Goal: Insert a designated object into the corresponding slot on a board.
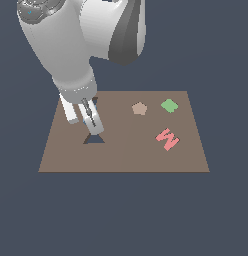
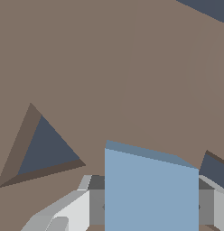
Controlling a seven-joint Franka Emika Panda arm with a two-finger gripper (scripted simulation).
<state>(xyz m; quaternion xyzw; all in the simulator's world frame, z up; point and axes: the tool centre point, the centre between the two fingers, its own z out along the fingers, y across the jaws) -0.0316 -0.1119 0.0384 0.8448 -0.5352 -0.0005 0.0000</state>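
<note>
The brown board (image 1: 136,155) lies flat on the dark ground. My gripper (image 1: 89,124) stands over its part at the exterior view's left, just behind the dark triangular hole (image 1: 94,138). It is shut on the light-blue square tile (image 2: 150,189), which is held flat between the fingers (image 2: 95,203) a little above the board (image 2: 109,67). In the exterior view the tile is almost wholly hidden by the fingers. A corner of a dark cut-out (image 2: 216,170), which seems to be the square slot, shows beside the tile in the wrist view. In the exterior view the gripper covers the slot.
A tan pentagon (image 1: 139,108), a green piece (image 1: 169,105) and a red M-shaped piece (image 1: 167,138) lie on the board's half at the exterior view's right. The triangular hole also shows in the wrist view (image 2: 46,149). The arm's bulk hangs over the board's far left corner.
</note>
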